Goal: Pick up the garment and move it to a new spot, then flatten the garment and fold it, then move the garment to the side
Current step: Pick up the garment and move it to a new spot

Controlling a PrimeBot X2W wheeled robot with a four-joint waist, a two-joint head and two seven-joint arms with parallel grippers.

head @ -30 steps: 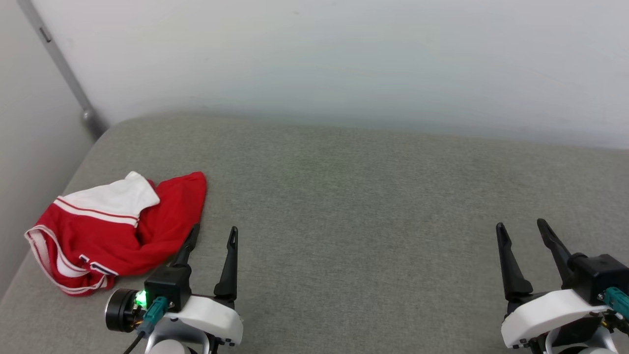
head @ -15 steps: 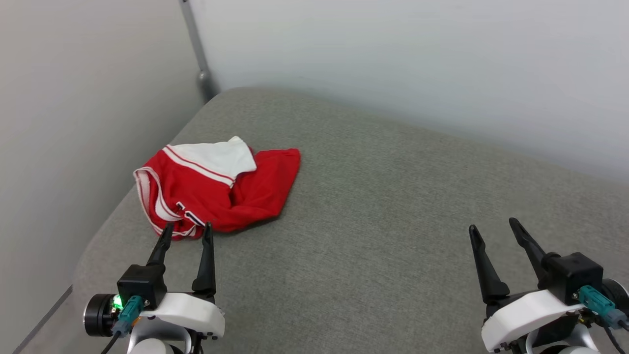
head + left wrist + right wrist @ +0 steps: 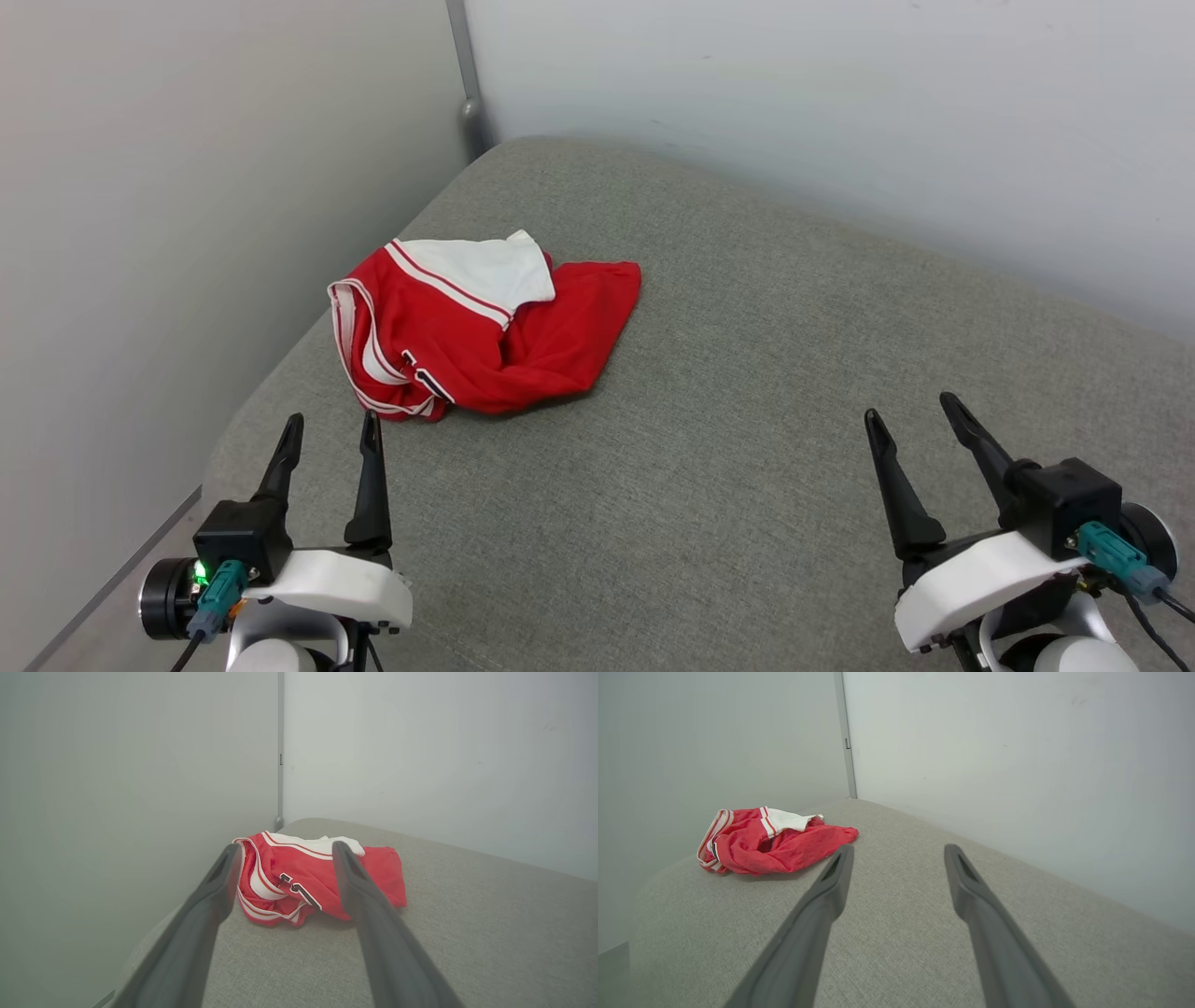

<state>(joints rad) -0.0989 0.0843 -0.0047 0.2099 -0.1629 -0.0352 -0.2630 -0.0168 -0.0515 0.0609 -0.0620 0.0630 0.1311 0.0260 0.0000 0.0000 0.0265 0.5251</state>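
The crumpled red garment (image 3: 532, 350) lies on the grey cushion (image 3: 709, 448) just ahead of the left hand (image 3: 333, 420), well apart from the right hand (image 3: 910, 408); both are released and empty.

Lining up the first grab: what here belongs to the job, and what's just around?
Job: crumpled red garment; left gripper and right gripper, both open and empty; grey padded surface.
Not job: corner post; walls.

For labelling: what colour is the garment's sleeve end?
Sleeve end: white, thin red stripe; head view.
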